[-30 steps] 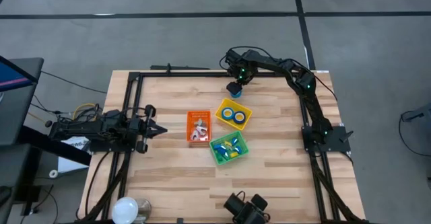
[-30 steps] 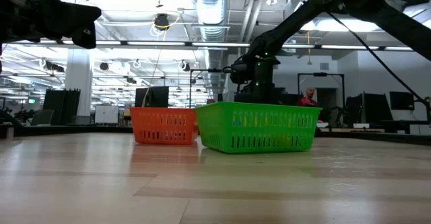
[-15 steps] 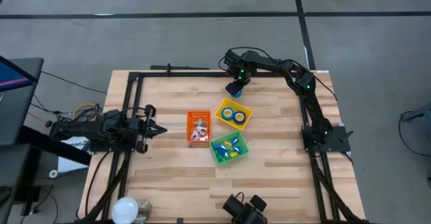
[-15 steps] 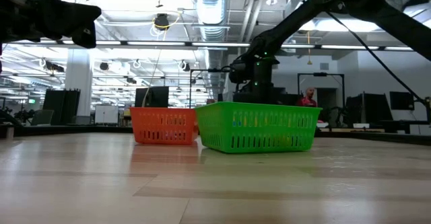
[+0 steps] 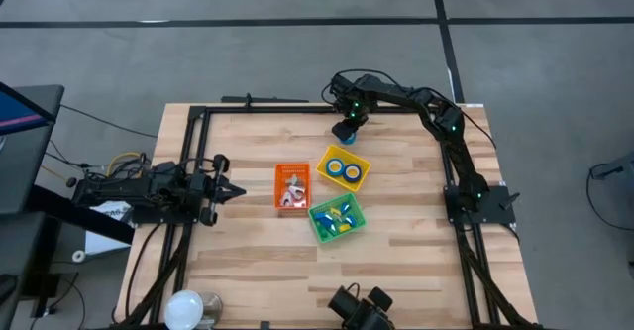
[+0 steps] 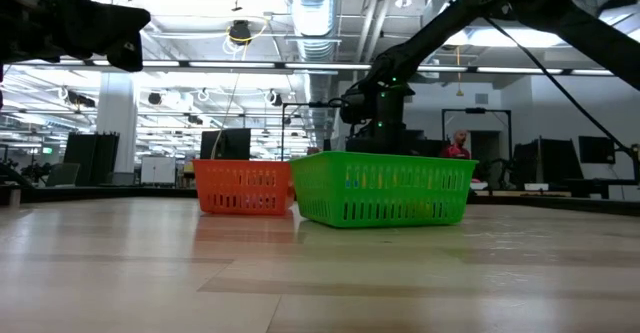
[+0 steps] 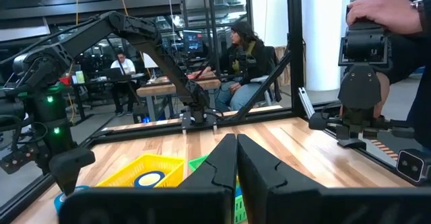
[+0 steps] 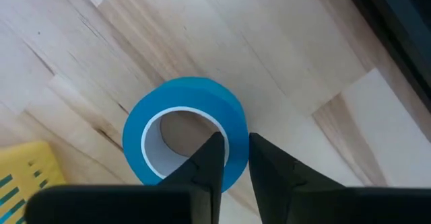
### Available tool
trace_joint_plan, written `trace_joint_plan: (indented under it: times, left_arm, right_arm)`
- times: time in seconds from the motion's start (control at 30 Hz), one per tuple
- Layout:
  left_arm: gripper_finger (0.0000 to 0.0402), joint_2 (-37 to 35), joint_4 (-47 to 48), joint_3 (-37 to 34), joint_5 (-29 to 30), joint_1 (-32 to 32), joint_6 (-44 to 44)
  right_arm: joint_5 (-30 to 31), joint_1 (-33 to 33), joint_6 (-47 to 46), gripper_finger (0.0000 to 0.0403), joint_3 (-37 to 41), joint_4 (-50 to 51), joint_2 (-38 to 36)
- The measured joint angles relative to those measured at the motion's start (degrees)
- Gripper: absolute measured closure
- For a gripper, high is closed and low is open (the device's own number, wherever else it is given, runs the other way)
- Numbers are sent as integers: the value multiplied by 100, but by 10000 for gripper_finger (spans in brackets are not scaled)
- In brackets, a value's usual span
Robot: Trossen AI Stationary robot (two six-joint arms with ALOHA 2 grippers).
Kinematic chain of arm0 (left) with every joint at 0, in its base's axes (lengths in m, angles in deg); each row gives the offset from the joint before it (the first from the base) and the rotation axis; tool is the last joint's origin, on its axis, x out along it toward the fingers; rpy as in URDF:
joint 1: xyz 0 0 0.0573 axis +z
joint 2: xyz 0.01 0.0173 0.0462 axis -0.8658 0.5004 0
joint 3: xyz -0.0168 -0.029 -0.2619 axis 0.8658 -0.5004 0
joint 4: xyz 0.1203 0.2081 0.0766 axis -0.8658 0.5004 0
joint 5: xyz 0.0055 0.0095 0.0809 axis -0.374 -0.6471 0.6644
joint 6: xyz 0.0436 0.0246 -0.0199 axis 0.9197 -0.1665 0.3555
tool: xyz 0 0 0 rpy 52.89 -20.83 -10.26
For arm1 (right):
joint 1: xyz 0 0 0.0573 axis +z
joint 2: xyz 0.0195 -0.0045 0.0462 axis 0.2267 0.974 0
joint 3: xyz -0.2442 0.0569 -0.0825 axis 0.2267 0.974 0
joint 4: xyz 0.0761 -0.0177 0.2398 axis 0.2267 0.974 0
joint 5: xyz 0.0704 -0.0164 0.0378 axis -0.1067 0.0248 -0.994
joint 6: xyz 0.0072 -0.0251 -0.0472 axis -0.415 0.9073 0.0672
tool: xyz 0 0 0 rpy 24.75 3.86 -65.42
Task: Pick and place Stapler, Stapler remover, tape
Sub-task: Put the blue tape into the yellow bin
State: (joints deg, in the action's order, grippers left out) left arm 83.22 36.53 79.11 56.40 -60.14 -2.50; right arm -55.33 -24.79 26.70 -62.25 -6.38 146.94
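Nothing is seen moved since a second ago | right gripper (image 8: 229, 158) is held over tape (image 8: 185, 130) near yellow bin (image 5: 344, 167), fingers pinching its wall, so it can be lifted | left gripper (image 7: 236, 158) is parked closed at table (image 5: 248, 261) edge

Blue tape (image 8: 185, 126) with white core, centre frame, on pale wood-grain table (image 8: 269, 42); yellow bin (image 5: 344, 167), orange bin (image 5: 292, 187), green bin (image 5: 336, 218) with seemingly blue-yellow contents.
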Motion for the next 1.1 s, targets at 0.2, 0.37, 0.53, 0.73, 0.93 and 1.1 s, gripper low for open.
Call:
trace_joint_plan:
  times: [0.2,0.37,0.53,0.73,0.93,1.1]
  left_arm:
    - [398,0,-3,0,0,2,2]
    - [398,0,-6,0,0,2,1]
    - [398,0,-9,0,0,1,2]
    - [398,2,-11,0,0,1,0]
    - [398,2,-15,0,0,1,0]
    - [398,2,-16,0,0,0,2]
  right_arm:
    - [2,0,2,345,4,39,-53]
    - [10,0,27,345,-70,171,-134]
    - [15,-9,46,345,-288,349,-215]
    - [18,9,140,345,-450,398,-496]
    - [19,80,200,345,-446,488,-955]
    - [17,159,214,345,-446,492,-1340]
